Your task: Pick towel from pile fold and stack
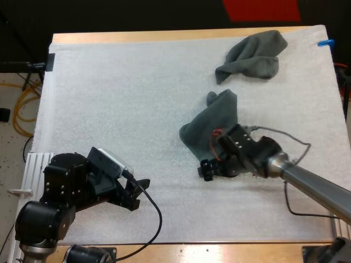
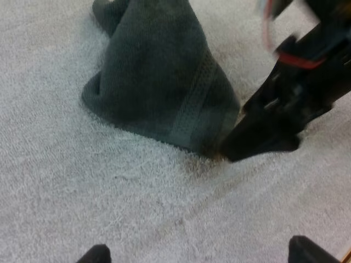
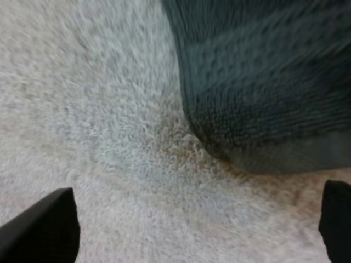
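Note:
A dark grey-green towel (image 1: pixel 211 126) lies rumpled in the middle of the white mat (image 1: pixel 120 93), and a second crumpled towel (image 1: pixel 253 53) sits at the far right. My right gripper (image 1: pixel 208 169) is low over the mat at the middle towel's near edge. In the right wrist view, the right gripper (image 3: pixel 189 230) is open, its fingertips (image 3: pixel 41 230) wide apart, the towel's hem (image 3: pixel 263 82) just ahead. My left gripper (image 1: pixel 140 187) rests near the front left, open (image 2: pixel 200 255), facing the towel (image 2: pixel 159 87) and the right gripper (image 2: pixel 258 137) at its corner.
The mat's left half and front strip are bare. The wooden table edge (image 1: pixel 164 37) runs along the far side. The right arm's tube (image 1: pixel 312 186) slants in from the lower right.

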Tool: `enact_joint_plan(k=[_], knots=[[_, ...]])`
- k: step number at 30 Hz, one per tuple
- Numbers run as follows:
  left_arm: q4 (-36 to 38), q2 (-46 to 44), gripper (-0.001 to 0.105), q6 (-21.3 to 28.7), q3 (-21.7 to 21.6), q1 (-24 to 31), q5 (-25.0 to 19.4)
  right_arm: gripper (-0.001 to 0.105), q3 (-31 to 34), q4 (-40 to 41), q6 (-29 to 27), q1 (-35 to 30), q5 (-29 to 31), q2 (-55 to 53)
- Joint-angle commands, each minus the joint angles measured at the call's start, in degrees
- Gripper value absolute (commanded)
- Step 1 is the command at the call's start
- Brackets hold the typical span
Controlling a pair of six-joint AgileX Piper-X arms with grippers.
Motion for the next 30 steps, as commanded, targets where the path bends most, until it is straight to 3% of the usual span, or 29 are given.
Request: enact_joint_plan(k=[1, 4, 11, 17, 19, 21, 23, 30], knots=[[-0.14, -0.03, 0.063, -0.58, -0.01, -0.19, 0.4, 0.086, -0.06, -1.04, 1.79, -0.12, -1.79, 1.72], [-0.14, -0.03, 0.063, -0.58, -0.01, -0.19, 0.4, 0.085, -0.06, -3.18, 3.87, -0.12, -1.79, 4.65], [-0.14, -0.03, 0.063, -0.58, -0.01, -0.19, 0.4, 0.055, -0.06, -8.81, 10.66, -0.83, -1.79, 8.61], [-0.14, -0.03, 0.063, -0.58, -0.01, -0.19, 0.4, 0.051, -0.06, -9.63, 11.47, -2.52, -0.8, 10.05], [-0.14, -0.03, 0.063, -0.58, -0.01, -0.19, 0.4, 0.04, -0.06, -9.63, 11.47, -2.73, 0.1, 10.16], [-0.14, -0.03, 0.063, -0.58, -0.01, -0.19, 0.4, 0.017, -0.06, -9.63, 11.24, -2.8, 2.29, 10.13], [-0.14, -0.03, 0.063, -0.58, -0.01, -0.19, 0.4, 0.0, -0.06, -9.98, 10.41, -2.8, 2.9, 10.13], [-0.14, -0.03, 0.063, -0.58, -0.01, -0.19, 0.4, 0.0, -1.05, -9.89, 5.97, -2.51, 2.41, 8.26]])
